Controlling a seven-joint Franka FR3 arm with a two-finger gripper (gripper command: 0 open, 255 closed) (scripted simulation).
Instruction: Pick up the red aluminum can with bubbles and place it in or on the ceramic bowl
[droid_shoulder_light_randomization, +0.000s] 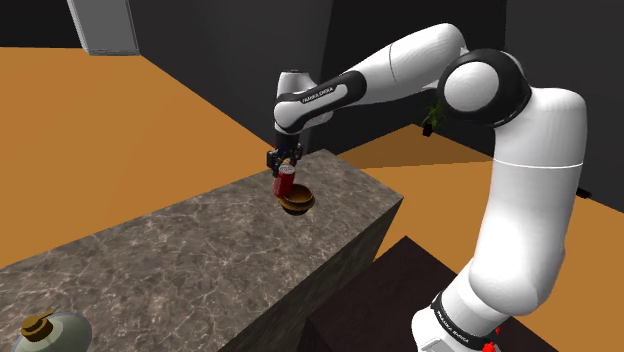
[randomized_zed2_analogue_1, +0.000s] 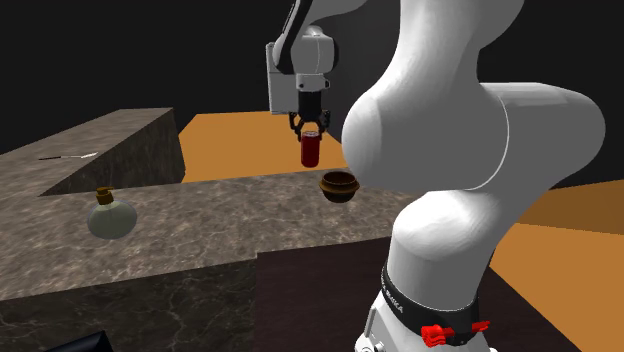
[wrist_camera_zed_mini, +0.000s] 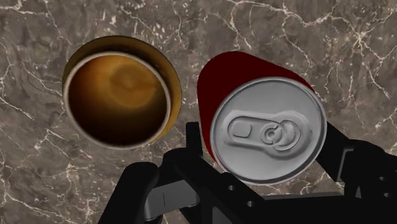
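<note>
A dark red can (wrist_camera_zed_mini: 236, 71) with a silver top and pull tab is clasped between my black fingers (wrist_camera_zed_mini: 193, 141). My gripper (droid_shoulder_light_randomization: 284, 166) holds it upright above the marble counter (droid_shoulder_light_randomization: 180, 250). The same can (randomized_zed2_analogue_1: 311, 150) hangs below the gripper (randomized_zed2_analogue_1: 311, 130) in the second exterior view, to the left of the bowl and higher than its rim. The brown bowl (wrist_camera_zed_mini: 121, 92) has a glossy, empty inside and stands on the counter close beside the can. In the shoulder view the can (droid_shoulder_light_randomization: 285, 185) overlaps the bowl's (droid_shoulder_light_randomization: 298, 203) upper left rim.
A pale round flask with a brown stopper (randomized_zed2_analogue_1: 110, 216) stands on the counter well away from the bowl, at the shoulder view's lower left (droid_shoulder_light_randomization: 50, 332). The bowl sits near the counter's far corner (droid_shoulder_light_randomization: 385, 195). A second marble block (randomized_zed2_analogue_1: 110, 140) rises behind.
</note>
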